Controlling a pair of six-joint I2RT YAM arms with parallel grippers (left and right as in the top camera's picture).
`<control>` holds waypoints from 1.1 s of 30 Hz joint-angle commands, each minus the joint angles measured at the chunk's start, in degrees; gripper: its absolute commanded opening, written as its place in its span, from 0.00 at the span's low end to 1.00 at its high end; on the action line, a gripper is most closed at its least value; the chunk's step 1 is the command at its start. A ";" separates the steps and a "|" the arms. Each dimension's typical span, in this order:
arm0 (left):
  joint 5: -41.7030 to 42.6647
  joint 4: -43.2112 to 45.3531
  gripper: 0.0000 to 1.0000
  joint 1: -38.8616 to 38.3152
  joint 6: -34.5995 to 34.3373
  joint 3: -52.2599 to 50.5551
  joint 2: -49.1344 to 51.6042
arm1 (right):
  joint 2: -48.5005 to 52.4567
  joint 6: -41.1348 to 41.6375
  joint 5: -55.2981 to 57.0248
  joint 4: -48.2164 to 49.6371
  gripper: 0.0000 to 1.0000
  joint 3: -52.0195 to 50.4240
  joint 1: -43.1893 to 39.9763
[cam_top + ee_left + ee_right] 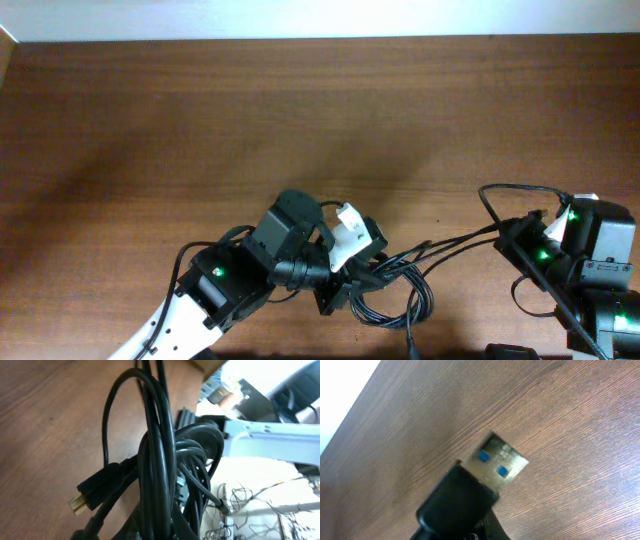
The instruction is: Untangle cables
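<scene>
The black cables (398,292) hang in a tangled bundle near the table's front edge. My left gripper (343,284) is shut on the bundle's left side. In the left wrist view the coils (160,460) fill the frame and hide the jaws, and a gold-tipped plug (78,504) hangs high above the wood. Several strands run right from the bundle to my right gripper (512,234). That gripper is shut on the black body (457,505) of a USB plug. Its silver tip with blue inserts (502,462) sticks out over the table.
The brown wooden table (250,120) reaches back to a white wall. The thicker arm wire (500,190) loops near the right arm. Off the table's edge, the left wrist view shows a white arm link (270,440) and clutter.
</scene>
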 commanded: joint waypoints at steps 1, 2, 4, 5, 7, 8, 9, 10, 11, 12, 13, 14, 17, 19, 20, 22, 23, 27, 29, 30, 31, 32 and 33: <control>8.55 -3.78 0.00 0.39 5.86 0.90 -2.58 | 0.48 0.98 13.29 1.55 0.05 0.11 -1.20; 8.66 -5.14 0.00 0.39 5.84 0.90 -2.58 | 0.48 0.98 13.40 1.92 0.05 0.11 -1.20; 18.36 -5.84 0.00 0.39 12.11 0.90 -2.58 | 0.48 0.98 15.69 3.30 0.06 0.11 -1.20; 20.76 -5.84 0.00 0.39 13.94 0.90 -2.58 | 0.48 1.01 15.89 3.63 0.05 0.11 -1.20; 23.80 -5.81 0.00 0.39 15.69 0.90 -2.58 | 0.48 0.98 16.26 4.20 0.06 0.11 -1.20; 24.81 -5.84 0.00 0.39 15.74 0.90 -2.58 | 0.48 1.01 16.26 4.37 0.06 0.11 -1.20; 27.50 -5.88 0.00 0.39 17.92 0.90 -2.58 | 0.48 0.98 16.28 4.61 0.06 0.11 -1.20; 29.64 -6.03 0.00 0.39 19.82 0.90 -2.58 | 0.48 0.98 16.28 4.79 0.06 0.11 -1.20; 30.82 -6.03 0.00 0.39 20.37 0.90 -2.58 | 0.48 1.01 16.55 4.79 0.06 0.11 -1.20; 30.91 -6.10 0.00 0.39 20.37 0.90 -2.58 | 0.48 1.01 17.73 4.74 0.06 0.11 -1.20; 31.06 -6.12 0.00 0.39 20.37 0.90 -2.58 | 0.48 1.01 18.67 4.74 0.06 0.11 -1.20; 31.04 -6.10 0.00 0.39 20.37 0.90 -2.58 | 0.48 1.01 20.39 4.74 0.06 0.11 -1.20; 27.80 -5.97 0.00 0.39 20.35 0.90 -2.58 | 0.48 1.01 22.18 4.70 0.26 0.11 -1.20; 23.41 -5.31 0.00 0.39 20.33 0.90 -2.58 | 0.48 0.96 20.63 4.20 0.60 0.11 -1.20; 21.84 -4.87 0.00 0.39 20.26 0.90 -2.58 | 0.48 0.94 18.97 3.91 0.67 0.11 -1.20; 18.62 -2.64 0.00 0.39 18.18 0.90 -2.58 | 0.48 0.94 14.01 2.86 0.71 0.11 -1.20; 17.46 -1.03 0.00 0.39 17.00 0.90 -2.58 | 0.48 0.94 11.82 2.08 0.72 0.11 -1.20; 9.16 3.58 0.00 0.39 11.23 0.90 -2.58 | 0.48 -2.67 4.76 0.20 0.74 0.11 -1.20; 2.40 5.05 0.00 0.42 6.73 0.90 -2.56 | 0.48 -8.20 -3.08 0.15 0.76 0.11 -1.20; 0.52 5.33 0.00 0.42 5.44 0.90 -2.58 | 0.48 -9.05 -4.72 0.15 0.77 0.11 -1.20; -1.01 5.49 0.00 0.39 4.15 0.90 -2.58 | 0.48 -9.55 -6.19 0.17 0.79 0.11 -1.20; -3.02 5.49 0.00 0.42 2.34 0.90 -2.58 | 0.48 -9.53 -6.91 0.17 0.79 0.11 -1.20; -5.16 5.49 0.00 0.42 0.37 0.90 -2.58 | 0.48 -9.57 -7.78 0.17 0.80 0.11 -1.20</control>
